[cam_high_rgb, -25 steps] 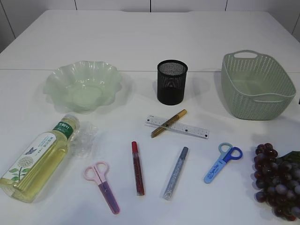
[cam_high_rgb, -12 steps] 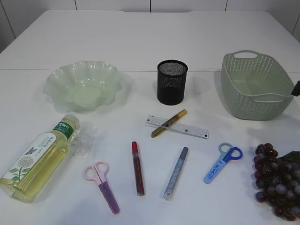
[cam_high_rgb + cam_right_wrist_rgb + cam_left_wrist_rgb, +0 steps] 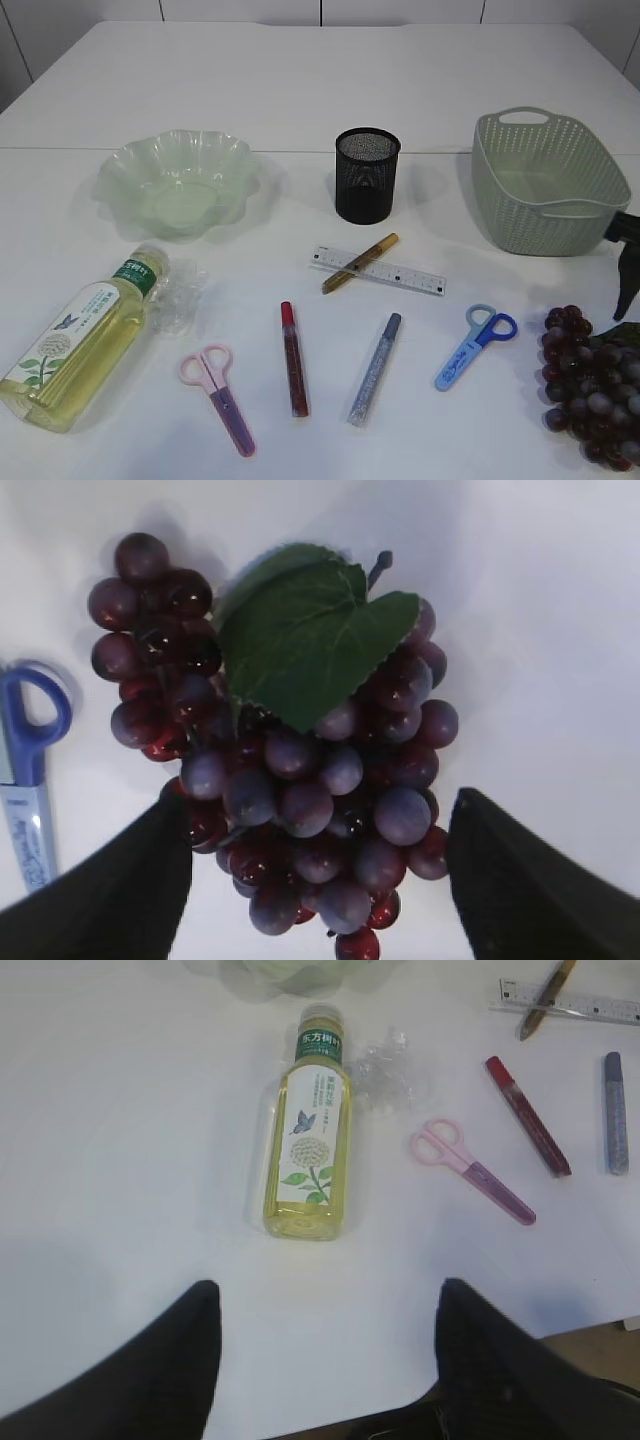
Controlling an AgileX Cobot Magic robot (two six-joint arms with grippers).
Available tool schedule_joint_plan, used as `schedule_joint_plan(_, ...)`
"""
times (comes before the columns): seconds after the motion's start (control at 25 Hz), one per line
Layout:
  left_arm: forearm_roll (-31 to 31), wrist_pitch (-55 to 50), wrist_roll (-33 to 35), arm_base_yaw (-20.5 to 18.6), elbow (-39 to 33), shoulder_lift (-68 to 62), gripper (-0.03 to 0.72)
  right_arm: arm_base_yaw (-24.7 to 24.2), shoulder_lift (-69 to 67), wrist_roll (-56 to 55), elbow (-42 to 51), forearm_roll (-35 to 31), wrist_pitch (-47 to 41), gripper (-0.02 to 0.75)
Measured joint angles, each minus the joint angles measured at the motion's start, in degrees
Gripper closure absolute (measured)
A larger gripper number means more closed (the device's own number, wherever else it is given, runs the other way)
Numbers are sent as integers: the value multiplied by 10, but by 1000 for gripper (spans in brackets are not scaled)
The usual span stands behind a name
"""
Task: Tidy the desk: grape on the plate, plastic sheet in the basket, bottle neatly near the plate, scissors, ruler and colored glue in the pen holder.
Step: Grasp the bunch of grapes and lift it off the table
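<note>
Grapes lie at the right front edge of the surface, beside the blue scissors. Right tool hangs directly over the bunch, jaws spread wide either side, nothing gripped. Left tool hovers open and empty near the lying bottle. Plate, pen holder and basket stand along the back.

Upper half of the desk lies bare behind plate, pen holder and basket. Lower half crowded: bottle lower left, scissors, glue sticks and ruler across centre. Grape bunch blocks lower right; narrow lanes between items.
</note>
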State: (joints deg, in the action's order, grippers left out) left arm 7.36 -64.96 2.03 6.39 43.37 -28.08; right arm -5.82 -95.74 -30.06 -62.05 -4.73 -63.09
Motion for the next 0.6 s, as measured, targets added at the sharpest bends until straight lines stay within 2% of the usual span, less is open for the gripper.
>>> schedule_joint_plan(0.6,0,-12,0,0,0,0,194,0,-78,6,-2,-5,4,152)
